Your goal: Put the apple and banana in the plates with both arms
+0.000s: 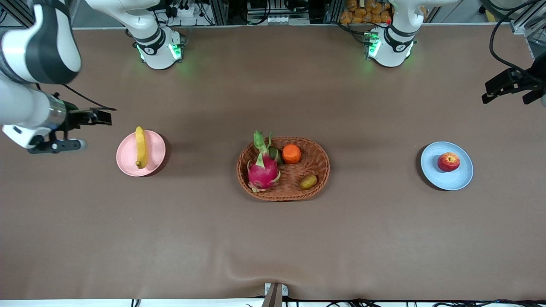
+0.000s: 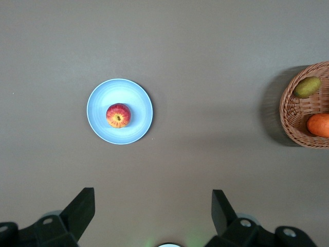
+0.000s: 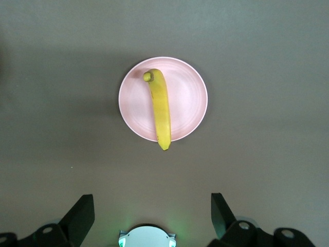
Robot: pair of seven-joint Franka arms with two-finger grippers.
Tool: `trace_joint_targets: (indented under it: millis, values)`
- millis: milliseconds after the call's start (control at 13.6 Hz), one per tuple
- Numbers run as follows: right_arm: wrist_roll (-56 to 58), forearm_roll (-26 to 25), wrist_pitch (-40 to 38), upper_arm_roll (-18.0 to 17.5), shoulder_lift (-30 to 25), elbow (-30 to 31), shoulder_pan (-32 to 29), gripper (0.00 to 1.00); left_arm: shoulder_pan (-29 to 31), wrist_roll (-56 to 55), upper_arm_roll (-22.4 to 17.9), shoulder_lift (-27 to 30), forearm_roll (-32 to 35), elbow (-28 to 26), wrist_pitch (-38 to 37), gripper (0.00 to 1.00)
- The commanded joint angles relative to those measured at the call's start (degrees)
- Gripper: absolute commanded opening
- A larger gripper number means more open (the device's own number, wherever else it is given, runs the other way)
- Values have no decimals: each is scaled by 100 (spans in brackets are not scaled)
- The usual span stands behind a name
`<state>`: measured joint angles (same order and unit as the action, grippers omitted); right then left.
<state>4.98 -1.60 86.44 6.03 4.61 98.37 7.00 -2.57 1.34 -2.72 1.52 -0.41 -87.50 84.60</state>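
The yellow banana [image 1: 140, 147] lies across the pale pink plate [image 1: 155, 149], one tip over the rim; the right wrist view shows the banana [image 3: 160, 108] on that plate [image 3: 187, 103]. The red apple [image 1: 448, 162] sits on the light blue plate [image 1: 435, 170]; the left wrist view shows the apple [image 2: 118, 115] on that plate [image 2: 103, 123]. My right gripper [image 1: 96, 117] is up in the air beside the pink plate, open and empty [image 3: 152, 213]. My left gripper [image 1: 501, 85] is raised over the table's left-arm end, open and empty [image 2: 153, 211].
An oval wicker basket [image 1: 324, 162] stands mid-table between the plates, holding a pink dragon fruit [image 1: 262, 170], an orange [image 1: 291, 154] and a kiwi [image 1: 308, 182]. Its edge shows in the left wrist view [image 2: 293, 123]. The arms' bases stand along the table's edge farthest from the camera.
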Motion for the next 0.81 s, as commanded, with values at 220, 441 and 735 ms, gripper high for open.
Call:
trace_joint_targets:
  millis: [220, 441, 735]
  values:
    - [-41, -69, -786, -23, -187, -994, -32, 100, -51, -37, -9, -108, 6, 137, -66, 100]
    - [-50, -69, -866, 47, -688, -1031, -102, 100, -42, -37, 0, -108, 6, 137, -66, 100]
    - [-41, -69, -1033, 82, -1206, -865, -155, 100, -42, -37, 0, -143, 6, 137, -66, 100]
